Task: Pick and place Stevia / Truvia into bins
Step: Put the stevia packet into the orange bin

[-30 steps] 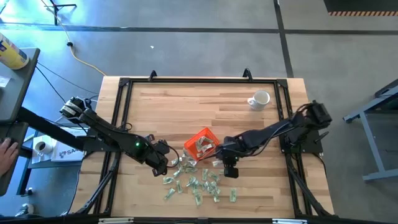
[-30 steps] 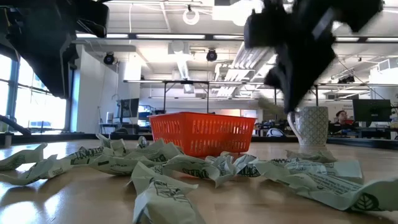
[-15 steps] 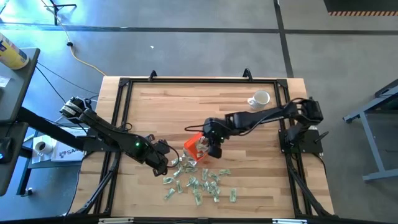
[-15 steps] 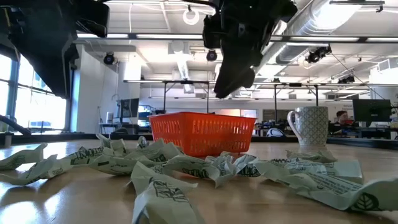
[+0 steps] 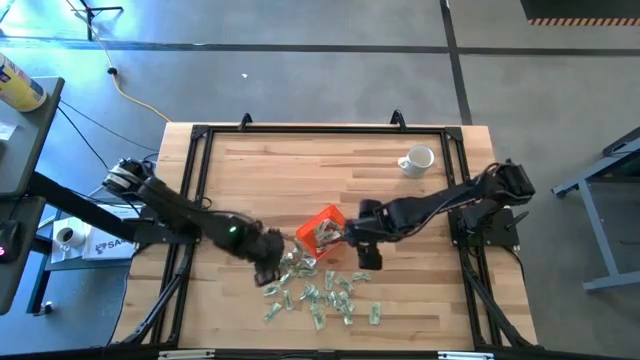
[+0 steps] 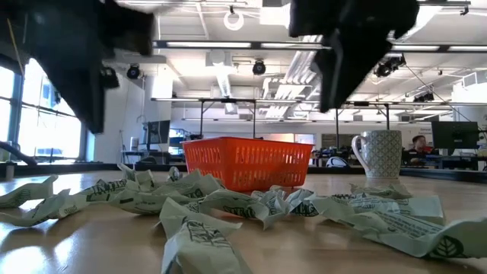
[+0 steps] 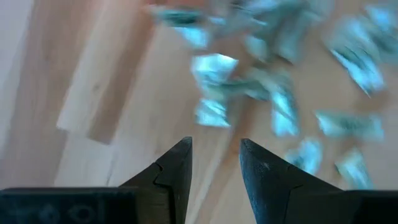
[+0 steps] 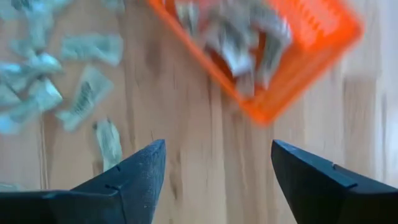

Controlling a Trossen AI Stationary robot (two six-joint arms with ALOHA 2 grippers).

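The orange tray [image 5: 322, 228] sits near the table's middle with several pale green and white sachets [image 8: 239, 37] lying in it. Many more sachets [image 5: 315, 292] lie flat and scattered on the wood toward the near edge, also seen in the low view [image 6: 228, 202]. My left gripper [image 5: 270, 276] hovers open at the pile's left end, with nothing between its fingers [image 7: 214, 146]. My right gripper [image 5: 368, 260] hangs open just right of the tray's near corner, above bare wood [image 8: 217, 146], holding nothing.
A white mug [image 5: 418, 159] stands at the far right of the table. A black frame [image 5: 320, 129] runs around the tabletop. Bare wood lies across the far half and the near left.
My right gripper swung from beside the pile toward the far left, over the orange tray, then came back toward the near right edge of the tray. My left gripper has shifted a little toward the right, closer to the sachet pile.
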